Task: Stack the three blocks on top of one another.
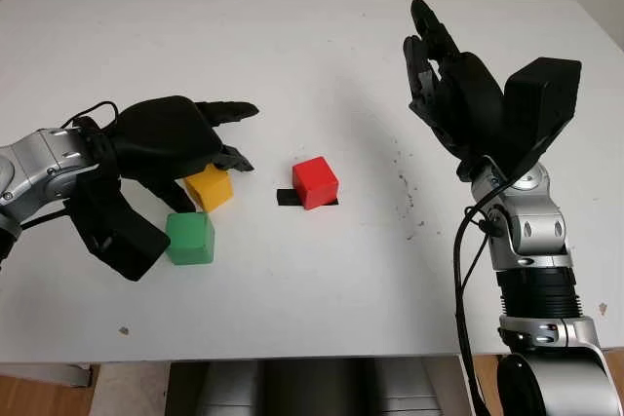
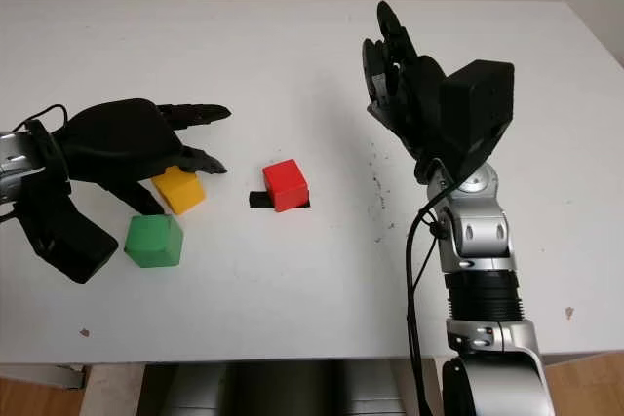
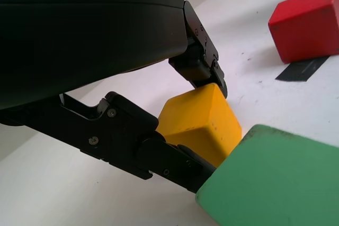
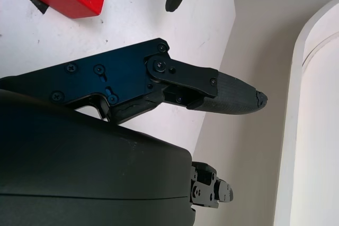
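The left hand (image 3: pixel 159 115) is about to grip the yellow block (image 3: pixel 204 120) between two fingers (image 3: pixel 204 67); the green block (image 3: pixel 275 178) touches it, and the red block (image 3: pixel 307 22) stands apart.

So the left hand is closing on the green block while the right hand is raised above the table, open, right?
Not quite. The left hand is closing on the yellow block, as the left wrist view shows; the green block sits beside it. The right hand is raised and open.

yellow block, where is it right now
In the left eye view the yellow block sits on the table's left side, between the fingers of the left hand. The green block lies just in front of it, the red block to its right.
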You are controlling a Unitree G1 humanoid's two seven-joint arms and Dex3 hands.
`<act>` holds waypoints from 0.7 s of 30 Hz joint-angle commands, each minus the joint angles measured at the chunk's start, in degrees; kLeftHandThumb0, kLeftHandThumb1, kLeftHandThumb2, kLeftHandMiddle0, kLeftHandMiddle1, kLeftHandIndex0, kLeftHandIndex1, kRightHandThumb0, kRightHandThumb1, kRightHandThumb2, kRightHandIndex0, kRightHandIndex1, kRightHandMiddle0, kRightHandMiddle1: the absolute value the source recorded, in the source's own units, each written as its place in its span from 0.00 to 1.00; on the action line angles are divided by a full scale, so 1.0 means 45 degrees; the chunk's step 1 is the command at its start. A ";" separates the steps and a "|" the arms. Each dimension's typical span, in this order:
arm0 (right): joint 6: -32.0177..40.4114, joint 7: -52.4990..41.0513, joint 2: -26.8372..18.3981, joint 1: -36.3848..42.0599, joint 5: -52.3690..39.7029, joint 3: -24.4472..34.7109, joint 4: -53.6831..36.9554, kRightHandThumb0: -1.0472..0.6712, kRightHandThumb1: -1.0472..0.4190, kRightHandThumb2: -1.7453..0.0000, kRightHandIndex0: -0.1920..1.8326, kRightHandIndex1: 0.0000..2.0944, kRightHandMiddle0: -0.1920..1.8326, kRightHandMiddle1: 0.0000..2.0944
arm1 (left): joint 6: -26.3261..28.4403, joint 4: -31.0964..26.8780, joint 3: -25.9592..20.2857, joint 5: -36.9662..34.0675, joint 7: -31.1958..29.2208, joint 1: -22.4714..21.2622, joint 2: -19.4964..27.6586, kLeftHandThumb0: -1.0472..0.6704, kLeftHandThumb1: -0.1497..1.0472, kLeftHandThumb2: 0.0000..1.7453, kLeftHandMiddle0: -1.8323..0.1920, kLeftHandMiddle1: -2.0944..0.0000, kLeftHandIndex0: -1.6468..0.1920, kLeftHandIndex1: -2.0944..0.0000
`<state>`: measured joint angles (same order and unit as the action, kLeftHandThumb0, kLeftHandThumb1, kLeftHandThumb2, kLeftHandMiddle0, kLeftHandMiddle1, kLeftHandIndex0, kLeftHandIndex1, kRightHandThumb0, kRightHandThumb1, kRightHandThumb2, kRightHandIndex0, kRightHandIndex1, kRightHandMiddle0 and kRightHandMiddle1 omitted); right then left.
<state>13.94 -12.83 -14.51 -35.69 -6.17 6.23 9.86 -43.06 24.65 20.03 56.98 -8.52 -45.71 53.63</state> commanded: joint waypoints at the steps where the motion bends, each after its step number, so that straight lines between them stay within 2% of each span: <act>1: -0.0025 0.0031 -0.0141 0.0100 -0.0020 0.0100 -0.0304 0.18 0.00 0.63 0.04 0.03 0.06 0.03 | 0.0104 -0.0042 0.0215 0.0290 0.0151 -0.0137 0.0081 0.20 0.86 0.03 0.88 0.97 0.58 0.91; 12: -0.0074 -0.0021 -0.0156 0.0078 -0.0032 0.0083 -0.0275 0.19 0.00 0.62 0.04 0.03 0.05 0.03 | 0.0360 -0.0182 0.0290 0.0844 0.0758 -0.0031 0.0158 0.23 0.84 0.03 0.86 0.97 0.56 0.90; 19: 0.0114 0.0006 -0.0166 0.0106 -0.0069 0.0107 -0.0377 0.18 0.00 0.63 0.04 0.03 0.06 0.03 | 0.0355 -0.0056 0.0360 0.1003 0.1240 -0.0060 0.0087 0.25 0.87 0.04 0.84 0.96 0.52 0.88; 20: 0.0146 0.0024 -0.0165 0.0111 -0.0054 0.0098 -0.0408 0.18 0.00 0.63 0.04 0.03 0.06 0.03 | 0.0338 0.0001 0.0375 0.1016 0.1357 -0.0056 0.0068 0.26 0.88 0.04 0.83 0.96 0.51 0.86; 21: 0.0172 0.0045 -0.0157 0.0114 -0.0044 0.0094 -0.0432 0.18 0.00 0.63 0.04 0.03 0.06 0.03 | 0.0319 0.0081 0.0392 0.1027 0.1513 -0.0053 0.0049 0.27 0.89 0.03 0.82 0.97 0.54 0.77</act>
<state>14.40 -12.77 -14.52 -35.63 -6.28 6.30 9.36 -41.44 24.63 21.09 61.42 -2.54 -45.72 53.72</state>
